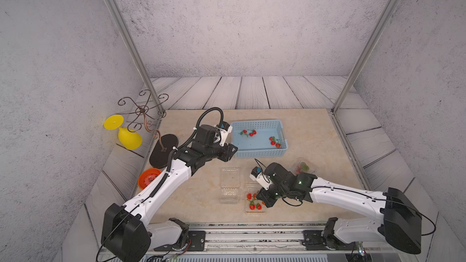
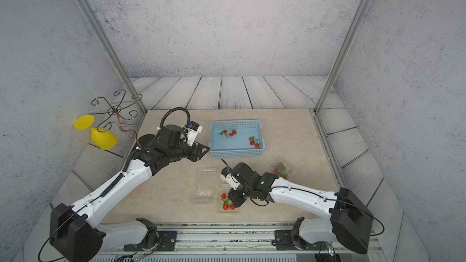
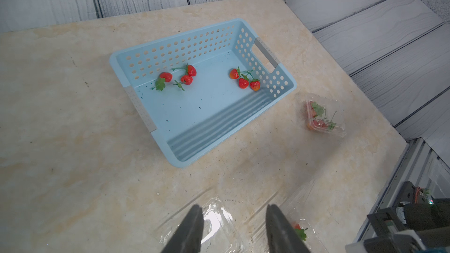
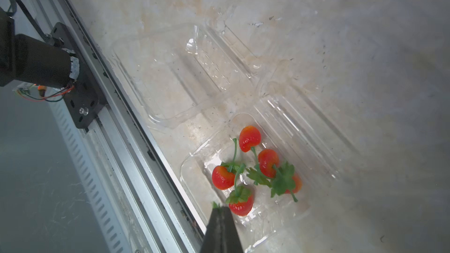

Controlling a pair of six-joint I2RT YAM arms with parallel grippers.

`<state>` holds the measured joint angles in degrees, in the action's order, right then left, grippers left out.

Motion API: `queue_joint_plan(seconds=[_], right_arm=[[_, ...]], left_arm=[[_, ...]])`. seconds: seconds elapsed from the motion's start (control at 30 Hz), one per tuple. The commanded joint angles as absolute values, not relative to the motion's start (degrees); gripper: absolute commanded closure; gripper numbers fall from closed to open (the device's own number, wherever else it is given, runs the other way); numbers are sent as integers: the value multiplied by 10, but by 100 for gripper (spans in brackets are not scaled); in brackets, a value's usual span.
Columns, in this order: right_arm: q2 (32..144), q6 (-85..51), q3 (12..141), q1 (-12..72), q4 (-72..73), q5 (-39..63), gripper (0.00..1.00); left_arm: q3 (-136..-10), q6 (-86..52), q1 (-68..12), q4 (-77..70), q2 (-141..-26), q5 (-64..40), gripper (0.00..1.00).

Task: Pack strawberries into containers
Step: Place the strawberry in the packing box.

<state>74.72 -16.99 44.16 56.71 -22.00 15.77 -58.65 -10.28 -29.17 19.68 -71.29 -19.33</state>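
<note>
From above, in both top views, finds the left tool (image 1: 232, 150) hanging just beside the left end of the light blue basket (image 1: 257, 123), with six strawberries (image 1: 249, 133) lying inside in two clusters of three. Places the right tool (image 1: 266, 204) low over an open container (image 1: 254, 212) near the front edge of the counter (image 1: 315, 134), red berries inside. Notes an empty open container (image 1: 229, 185) just left of it and a closed container (image 1: 302, 166) with berries near the basket's right front corner. Through the left wrist, shows the left tool (image 3: 235, 229) with jaws well apart, gripping nothing, above the empty open container (image 3: 214, 220), basket and berries beyond. Through the right wrist, shows the right tool (image 4: 220, 211) with jaws pressed fully together and a sliver of green at the tip; cannot tell whether any leaf is pinched there. Counts five strawberries (image 4: 248, 138) with green stems in the open container's tray, lid flat beside it, the empty one alongside the rail (image 4: 136, 142).
</note>
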Motion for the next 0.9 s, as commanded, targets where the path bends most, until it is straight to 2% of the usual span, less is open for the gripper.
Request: queue_joint_plan(seconds=[0.0,0.43,0.47,0.5,0.87], right_arm=[[781,-166,434,570,-193,167,99],[774,-166,453,570,-187,163,99],[776,-219,452,570,-189,164,24],[777,-236,450,570,-188,164,1],[777,-238,459,570,-200,149,1]], left_arm=[[-569,-116,-297,184,-705,-184,54],[-550,-116,-299,191,-676,-167,54],[-548,-117,-299,191,-676,-169,54],[-548,-118,-299,190,-676,-169,54],[-540,-116,-299,184,-665,-164,54]])
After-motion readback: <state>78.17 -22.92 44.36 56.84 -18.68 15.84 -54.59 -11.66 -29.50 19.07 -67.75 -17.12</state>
